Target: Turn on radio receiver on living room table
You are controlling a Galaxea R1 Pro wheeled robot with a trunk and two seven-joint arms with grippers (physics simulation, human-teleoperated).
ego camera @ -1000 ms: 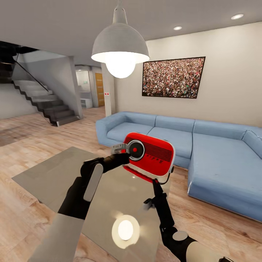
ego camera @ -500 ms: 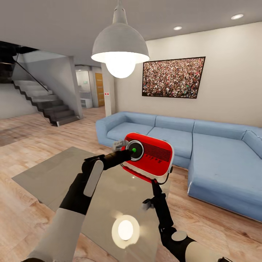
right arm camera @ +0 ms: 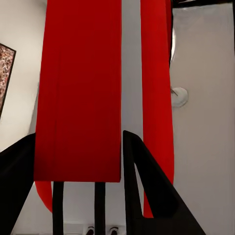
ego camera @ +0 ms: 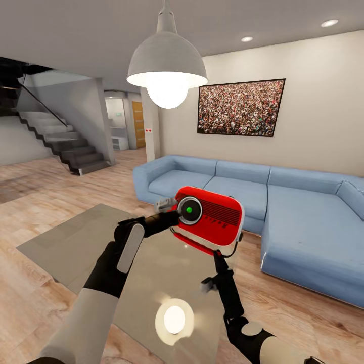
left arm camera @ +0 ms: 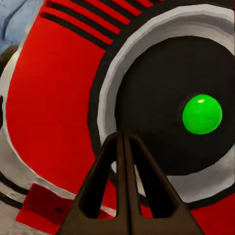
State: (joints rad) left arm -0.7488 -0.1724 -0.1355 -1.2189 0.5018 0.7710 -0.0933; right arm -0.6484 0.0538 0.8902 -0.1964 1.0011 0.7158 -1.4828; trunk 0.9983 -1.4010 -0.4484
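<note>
The red radio receiver [ego camera: 217, 221] hangs in the air above the far end of the glossy grey-brown table [ego camera: 71, 237]. My right gripper [ego camera: 216, 252] holds it from below, shut on its lower edge; in the right wrist view the red body [right arm camera: 78, 98] sits between the dark fingers [right arm camera: 142, 186]. My left gripper [ego camera: 175, 215] is shut, its tips against the round dark dial, where a green light [ego camera: 189, 209] glows. The left wrist view has the closed fingertips [left arm camera: 122, 139] just beside that green light [left arm camera: 202, 114].
A blue L-shaped sofa [ego camera: 303, 222] runs behind and to the right of the table. A white dome pendant lamp [ego camera: 167, 65] hangs above, mirrored in the tabletop. A crowd picture [ego camera: 240, 107] is on the wall, stairs [ego camera: 65, 141] at far left.
The dial's light went from red to green. The radio has shifted only very slightly right with the right gripper. The left gripper stays at the dial.
</note>
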